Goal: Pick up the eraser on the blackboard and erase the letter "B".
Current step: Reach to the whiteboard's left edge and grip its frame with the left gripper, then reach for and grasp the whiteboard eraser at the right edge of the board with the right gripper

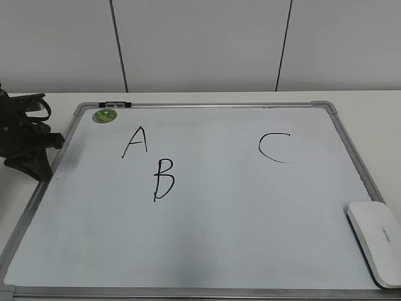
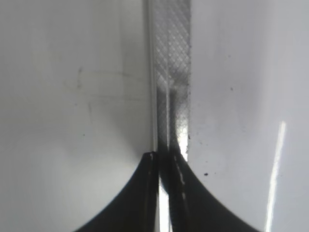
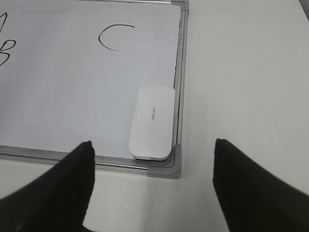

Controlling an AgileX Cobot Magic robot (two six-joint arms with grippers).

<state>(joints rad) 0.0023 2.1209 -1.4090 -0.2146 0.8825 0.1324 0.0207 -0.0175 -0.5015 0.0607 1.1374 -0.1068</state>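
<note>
The white eraser (image 1: 376, 241) lies on the blackboard (image 1: 250, 219) in its near right corner; in the right wrist view it (image 3: 152, 123) sits against the frame corner. The black letter "B" (image 1: 163, 180) is left of centre, below the "A" (image 1: 135, 143); part of the "B" (image 3: 5, 50) shows at the right wrist view's left edge. My right gripper (image 3: 153, 142) is open and empty, above and in front of the eraser, out of the exterior view. My left gripper (image 1: 41, 166) is shut over the board's left frame (image 2: 169, 72), its tips (image 2: 166, 157) together.
A black "C" (image 1: 274, 147) is on the board's right half, also in the right wrist view (image 3: 113, 37). A round green sticker (image 1: 105, 115) and a small black clip (image 1: 114, 105) are at the board's far left corner. White table surrounds the board; a wall stands behind.
</note>
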